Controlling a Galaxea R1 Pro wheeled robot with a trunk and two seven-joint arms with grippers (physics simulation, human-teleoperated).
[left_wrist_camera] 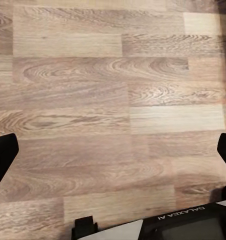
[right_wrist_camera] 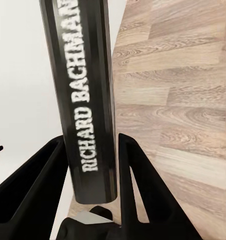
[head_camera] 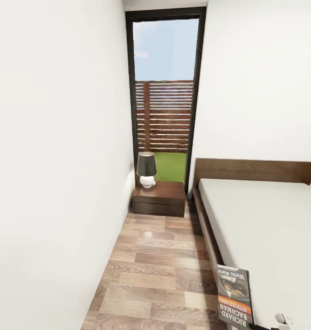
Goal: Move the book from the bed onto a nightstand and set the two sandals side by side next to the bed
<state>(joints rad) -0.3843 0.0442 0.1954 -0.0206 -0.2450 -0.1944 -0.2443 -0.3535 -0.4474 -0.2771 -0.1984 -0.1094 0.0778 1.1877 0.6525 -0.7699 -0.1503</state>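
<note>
A small lamp (head_camera: 146, 169) — dark shade over a round white base — stands near the far wall. Behind it rises a tall dark-framed window (head_camera: 165, 91), showing blue sky, a slatted brown fence (head_camera: 164, 115) and a strip of green grass (head_camera: 171, 166). White walls (head_camera: 54, 160) flank the wood-plank floor (head_camera: 150, 279).

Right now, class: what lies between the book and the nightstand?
In the head view, bare wood-plank floor runs from the book to the nightstand; nothing sits on it.

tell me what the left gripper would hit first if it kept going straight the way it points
Most likely the wood-plank floor: the left gripper faces bare planks with nothing between, though how far off they lie is unclear.
</note>
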